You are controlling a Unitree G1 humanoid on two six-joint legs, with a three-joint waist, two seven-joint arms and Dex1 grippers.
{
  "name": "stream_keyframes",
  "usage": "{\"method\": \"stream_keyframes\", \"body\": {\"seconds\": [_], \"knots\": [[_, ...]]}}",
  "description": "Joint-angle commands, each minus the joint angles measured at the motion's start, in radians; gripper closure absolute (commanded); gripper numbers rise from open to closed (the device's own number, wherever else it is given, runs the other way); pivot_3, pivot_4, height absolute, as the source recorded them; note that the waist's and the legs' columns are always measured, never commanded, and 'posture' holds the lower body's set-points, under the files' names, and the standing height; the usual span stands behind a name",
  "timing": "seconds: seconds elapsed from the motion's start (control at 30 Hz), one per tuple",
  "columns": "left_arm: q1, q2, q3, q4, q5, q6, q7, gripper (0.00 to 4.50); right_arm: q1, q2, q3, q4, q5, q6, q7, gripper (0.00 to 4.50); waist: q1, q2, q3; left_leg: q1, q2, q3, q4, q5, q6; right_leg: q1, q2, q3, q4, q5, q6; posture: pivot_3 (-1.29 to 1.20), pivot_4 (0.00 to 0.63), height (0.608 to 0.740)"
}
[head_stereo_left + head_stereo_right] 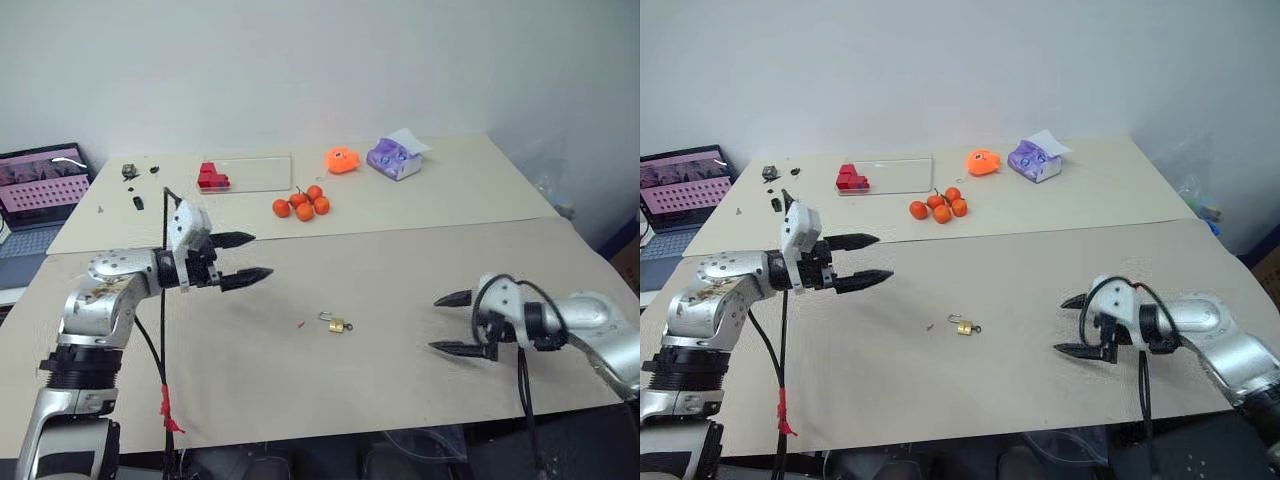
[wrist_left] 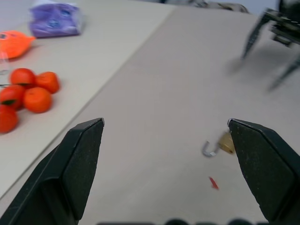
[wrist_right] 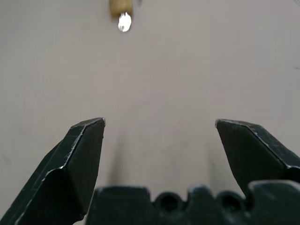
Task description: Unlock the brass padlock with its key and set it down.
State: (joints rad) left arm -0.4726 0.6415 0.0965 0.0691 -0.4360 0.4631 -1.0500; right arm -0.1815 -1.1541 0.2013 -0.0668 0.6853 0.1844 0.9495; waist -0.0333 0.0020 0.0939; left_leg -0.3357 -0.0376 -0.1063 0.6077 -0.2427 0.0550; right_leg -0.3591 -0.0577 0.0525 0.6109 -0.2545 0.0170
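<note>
Black fingers on both of your pincers stand wide apart, and neither holds or touches anything. Your left gripper (image 1: pixel 245 260) hovers above the beige table (image 1: pixel 400 290) on the left side, pointing roughly level toward the middle, with its two fingers one above the other and a clear gap between them. Your right gripper (image 1: pixel 452 323) sits low near the table's front right, aimed back toward the middle, with bare tabletop between its spread fingers in the right wrist view. The brass padlock (image 1: pixel 337 324) lies flat on the table between the two grippers, well apart from both and a little nearer the front edge than the middle. Its silver shackle (image 1: pixel 325 317) points toward your left side and slightly away from you, so the long axis runs roughly left to right across the table; in the left wrist view the shackle looks swung open, though it is too small to be sure. Something small and silver shows at the padlock body's right end, and you cannot tell whether it is the key. A tiny red scrap (image 1: pixel 301 324) lies just to the padlock's left. On the far table section, a cluster of oranges (image 1: pixel 301 203) sits loose, with a red block (image 1: pixel 211 178), an orange toy (image 1: pixel 342 159) and a purple packet (image 1: pixel 396 157) farther back.
</note>
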Motion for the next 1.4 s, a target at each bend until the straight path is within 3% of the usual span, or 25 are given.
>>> {"method": "stream_keyframes", "body": {"seconds": [0.03, 0.17, 0.33, 0.53, 0.93, 1.0, 1.1, 1.13, 1.17, 1.4], "knots": [[-0.008, -0.072, 0.078, -0.069, -0.040, 0.019, 0.159, 0.00, 0.088, 0.043, -0.204, -0.154, 0.164, 0.192, -0.144, 0.03, 0.012, -0.001, 0.000, 0.000, 0.000, 0.000, 0.000, 0.000, 0.000, -0.001, 0.000, -0.001, 0.000, 0.000, 0.000, 0.00, 0.150, 0.740], [-0.018, -0.154, 0.092, -0.088, -0.014, 0.036, 0.330, 0.00, 0.115, 0.164, -0.318, -0.228, 0.230, 0.310, -0.310, 0.03, 0.022, -0.002, 0.001, -0.001, 0.000, 0.000, 0.001, 0.000, -0.001, -0.002, 0.000, -0.001, 0.000, 0.000, 0.000, 0.00, 0.150, 0.740], [0.018, -0.273, 0.031, -0.100, 0.098, -0.030, 0.524, 0.00, 0.059, 0.389, -0.353, -0.190, 0.131, 0.362, -0.634, 0.03, 0.030, -0.003, 0.000, -0.001, -0.002, 0.000, 0.000, 0.000, -0.003, -0.003, -0.001, -0.001, 0.000, 0.000, 0.001, 0.00, 0.150, 0.740], [0.035, -0.366, 0.052, -0.065, 0.184, -0.107, 0.720, 0.00, -0.032, 0.523, -0.340, -0.149, -0.058, 0.335, -0.789, 0.03, 0.033, -0.002, 0.000, -0.006, -0.002, 0.003, -0.002, 0.004, -0.016, -0.011, 0.003, 0.003, 0.002, 0.001, 0.001, 0.00, 0.150, 0.740], [0.054, -0.433, 0.042, 0.055, 0.304, -0.288, 0.893, 0.00, -0.111, 0.625, -0.340, 0.004, -0.356, 0.216, -0.869, 0.03, 0.029, -0.002, 0.000, -0.007, -0.003, 0.004, -0.002, 0.004, -0.016, -0.011, 0.005, 0.003, 0.001, 0.002, 0.002, 0.00, 0.150, 0.740], [0.041, -0.451, 0.038, 0.082, 0.309, -0.309, 0.907, 0.00, -0.118, 0.653, -0.345, 0.024, -0.369, 0.209, -0.871, 0.03, 0.010, 0.001, 0.000, -0.015, -0.020, -0.013, -0.005, 0.007, -0.012, 0.006, -0.011, -0.026, -0.003, -0.001, 0.003, 0.00, 0.150, 0.740], [0.027, -0.470, 0.015, 0.124, 0.328, -0.349, 0.911, 0.00, -0.128, 0.681, -0.357, 0.050, -0.391, 0.202, -0.875, 0.03, -0.006, 0.005, -0.001, -0.015, -0.054, -0.064, -0.012, 0.032, -0.027, 0.016, -0.038, -0.083, 0.000, -0.012, 0.015, 0.00, 0.150, 0.740], [0.022, -0.478, 0.009, 0.138, 0.333, -0.361, 0.912, 0.00, -0.133, 0.692, -0.364, 0.060, -0.393, 0.201, -0.875, 0.03, 0.003, 0.005, -0.001, -0.012, -0.049, -0.063, -0.014, 0.043, -0.051, 0.002, -0.037, -0.075, 0.000, -0.012, 0.015, 0.00, 0.150, 0.740], [0.018, -0.483, 0.006, 0.149, 0.335, -0.370, 0.913, 0.00, -0.137, 0.700, -0.370, 0.067, -0.396, 0.201, -0.873, 0.03, 0.011, 0.005, -0.001, -0.016, -0.051, -0.058, -0.017, 0.045, -0.054, 0.005, -0.037, -0.068, 0.002, -0.011, 0.014, 0.00, 0.150, 0.740], [-0.014, -0.501, -0.012, 0.247, 0.357, -0.440, 0.925, 0.00, -0.159, 0.709, -0.372, 0.091, -0.443, 0.182, -0.864, 0.03, 0.022, 0.005, -0.001, -0.017, -0.051, -0.053, -0.018, 0.040, -0.047, 0.004, -0.037, -0.059, 0.001, -0.010, 0.015, 0.00, 0.150, 0.740]]}}
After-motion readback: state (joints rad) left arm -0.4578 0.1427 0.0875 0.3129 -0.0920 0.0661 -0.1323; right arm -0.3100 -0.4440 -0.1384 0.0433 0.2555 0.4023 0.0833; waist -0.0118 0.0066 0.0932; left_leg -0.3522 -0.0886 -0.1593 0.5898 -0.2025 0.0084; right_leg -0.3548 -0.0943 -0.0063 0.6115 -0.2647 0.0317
